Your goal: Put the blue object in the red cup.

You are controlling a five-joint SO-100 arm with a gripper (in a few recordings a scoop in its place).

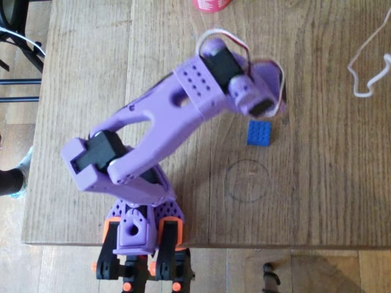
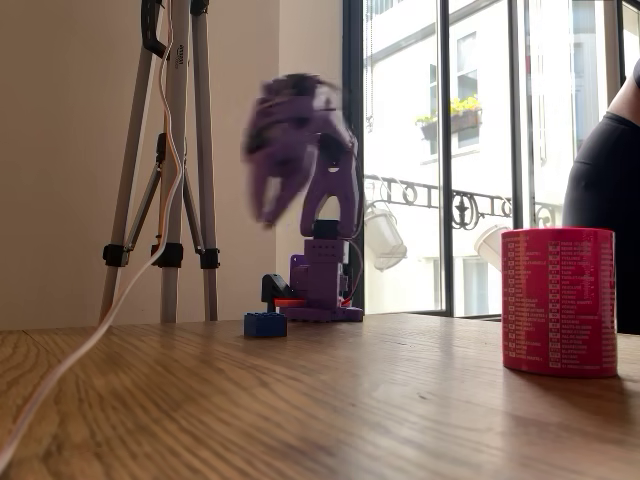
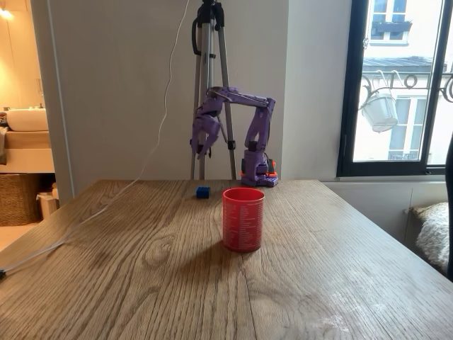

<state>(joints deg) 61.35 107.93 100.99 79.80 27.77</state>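
Hanging well above the tabletop [image 3: 141, 269] with nothing visibly in it, the pincer [image 3: 203, 145] is blurred, so I cannot tell whether it is spread or clenched. The blue brick [image 1: 259, 132] lies flat on the wood below it, well apart from the red cup [image 3: 243, 219], so pickup, carry and drop all appear left to do.

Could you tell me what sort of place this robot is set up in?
Probably a home, not a lab: the purple arm is clamped to a wooden dining-style table, a washbasin shows through a doorway, and tall windows face a balcony railing with plant pots.
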